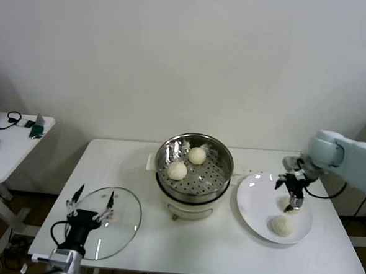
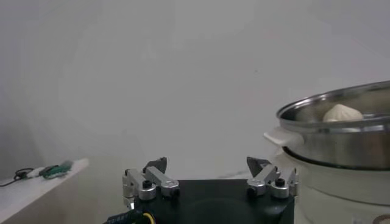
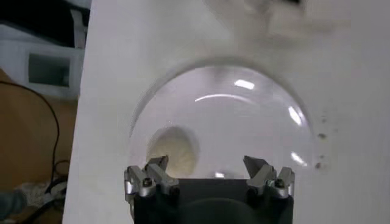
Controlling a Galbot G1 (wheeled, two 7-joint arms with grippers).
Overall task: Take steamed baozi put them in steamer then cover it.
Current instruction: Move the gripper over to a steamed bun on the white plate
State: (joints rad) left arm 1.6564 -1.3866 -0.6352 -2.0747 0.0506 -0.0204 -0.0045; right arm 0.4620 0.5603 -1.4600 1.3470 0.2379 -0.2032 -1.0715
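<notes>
Head view: right gripper (image 1: 293, 196) hangs over the white plate (image 1: 253, 203), fingers spread apart and holding nothing. One bun (image 1: 282, 225) lies on the plate nearer the front edge, just beside and below the gripper. Two buns already sit in the steamer (image 1: 222, 153) — one (image 1: 177, 170) toward the front-left of the perforated floor, one (image 1: 197, 155) behind it. A fourth bun can be made out on the plate, partly hidden under the gripper.

Left gripper (image 1: 92, 206) is parked at the table's front-left, jaws apart, above the glass lid (image 1: 125, 223), which lies flat on the table (image 1: 131, 165) and well apart from the steamer.

Step in hand, as I judge it: picking a plate bun. To do it well, the gripper should centre over the bun first (the right wrist view shows it off toward one finger, not between them), then descend until the fingers straddle its widest part. Close gently — the dough looks soft and would dent or tear under a hard squeeze. The plate is glossy and smooth, so a glancing touch would likely slide the bun.

Materials: buns cream-white, matte, domed; basket polished steel, round, pierced floor; cooker base white plastic; lid clear, metal-rimmed.
</notes>
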